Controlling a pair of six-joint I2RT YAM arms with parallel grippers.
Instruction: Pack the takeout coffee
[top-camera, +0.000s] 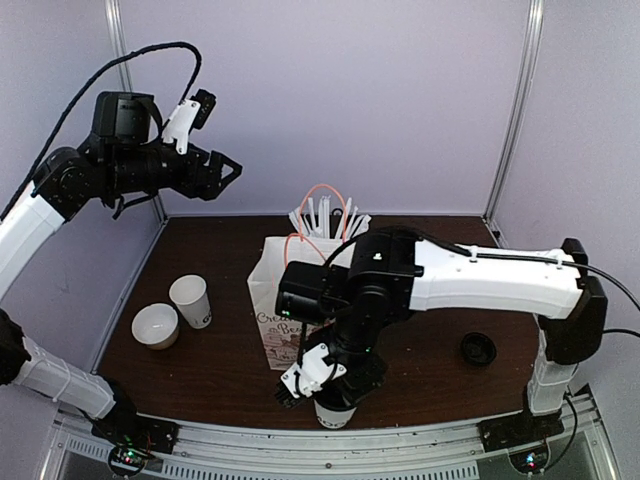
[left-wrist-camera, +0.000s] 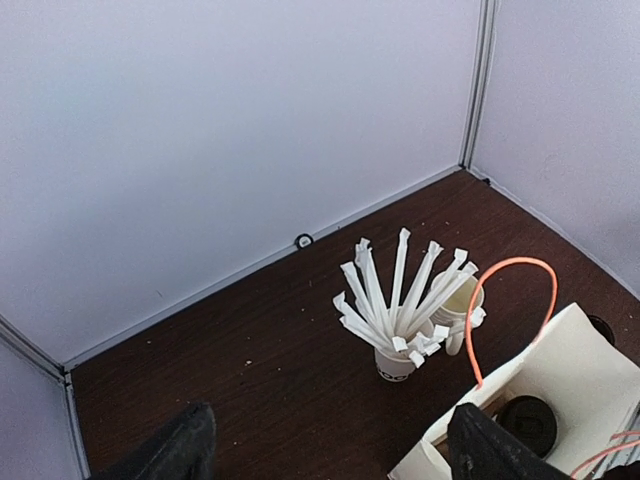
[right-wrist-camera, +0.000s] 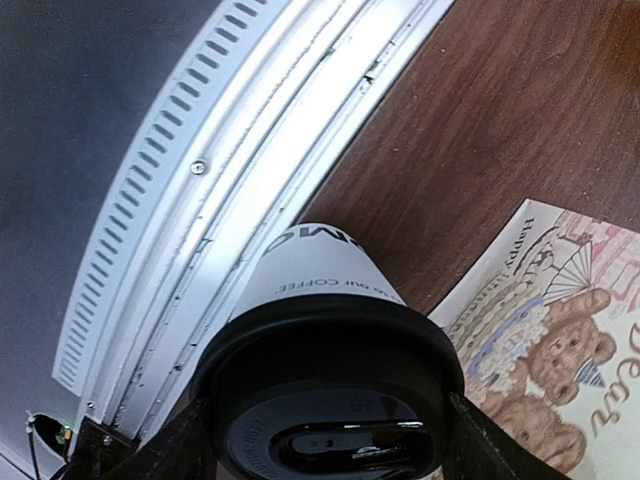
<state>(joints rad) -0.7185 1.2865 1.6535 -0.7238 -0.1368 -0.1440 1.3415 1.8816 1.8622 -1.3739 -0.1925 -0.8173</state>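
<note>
We have the right end effector (right-wrist-camera: 330, 450) pinching the lidded coffee cup (right-wrist-camera: 320, 275) at its black lid, one finger against each side. The cup hangs upright above the worktop (top-camera: 420, 370) at the near edge, just in front of the paper bag (top-camera: 272, 300). A black lid inside the bag (left-wrist-camera: 525, 420) we take for the other cup, already packed. The left end effector (left-wrist-camera: 335, 455) hangs high at the far left, fingers spread on nothing.

We judge the step in hand to be carrying this cup into the bag. We should lift straight up and keep the cup level. Once it clears the bag's near wall and the orange handles (left-wrist-camera: 520, 270), we lower it beside the first lid. A hold this high could pull the lid off, so we move slowly.
</note>
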